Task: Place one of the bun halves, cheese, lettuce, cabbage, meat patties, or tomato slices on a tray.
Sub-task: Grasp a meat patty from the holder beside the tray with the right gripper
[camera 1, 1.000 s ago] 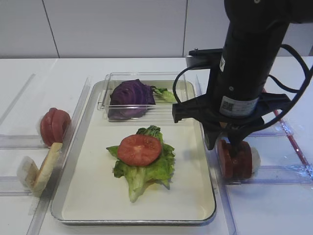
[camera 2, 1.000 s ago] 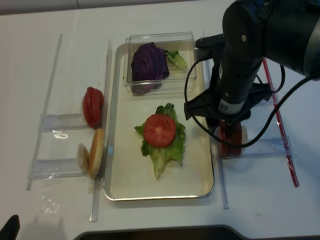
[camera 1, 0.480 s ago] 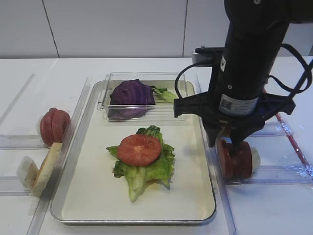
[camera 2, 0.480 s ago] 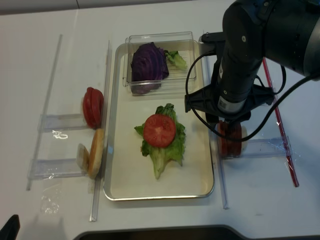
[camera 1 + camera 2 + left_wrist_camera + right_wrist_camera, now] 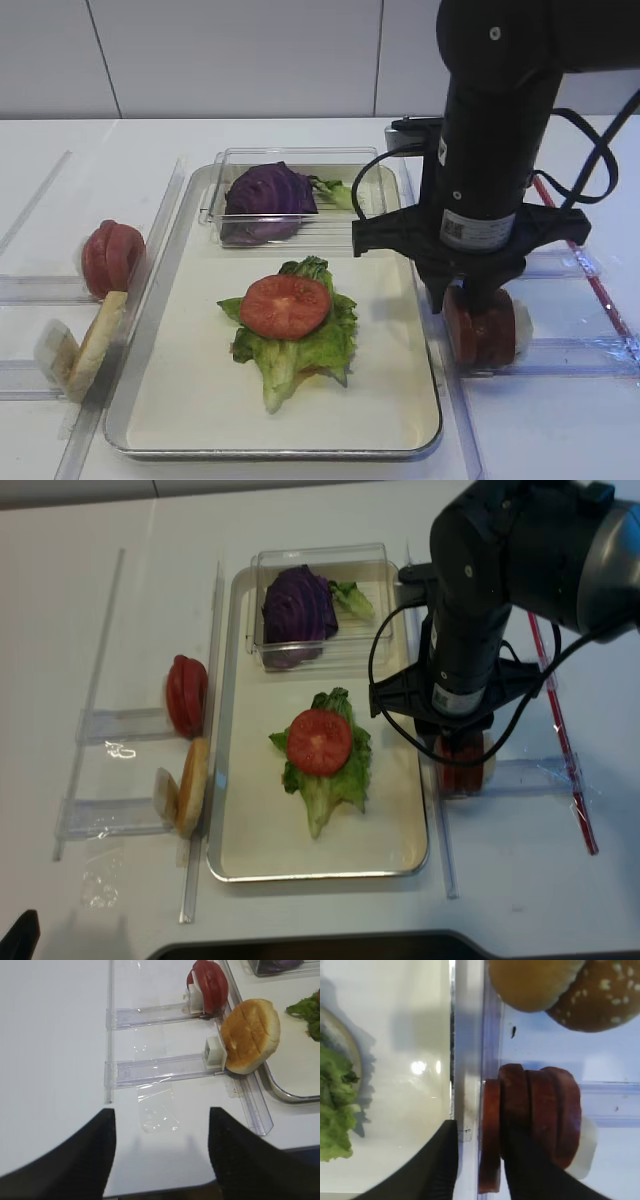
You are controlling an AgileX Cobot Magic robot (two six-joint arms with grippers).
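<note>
Several meat patties (image 5: pixel 545 1110) stand on edge in a clear rack right of the tray (image 5: pixel 190 370). My right gripper (image 5: pixel 481 1130) is down over them, open, its jaws straddling the leftmost patty (image 5: pixel 490 1160). One finger sits behind that patty; the other stands apart from it over the tray's rim. From above, the right gripper (image 5: pixel 458 300) hides the top of the patties (image 5: pixel 480 330). On the tray lies lettuce (image 5: pixel 290 355) with a tomato slice (image 5: pixel 285 305) on top. My left gripper (image 5: pixel 160 1160) hangs open over bare table.
The cabbage (image 5: pixel 268 195) sits in a clear box at the tray's far end. Left of the tray, racks hold tomato slices (image 5: pixel 110 258) and a bun half (image 5: pixel 95 345). Two more bun halves (image 5: pixel 590 995) lie beyond the patties. A red strip (image 5: pixel 560 740) lies at right.
The right arm has shifted slightly left and down over the patties. Its jaws have narrowed around the leftmost patty. Nothing on the tray has moved.
</note>
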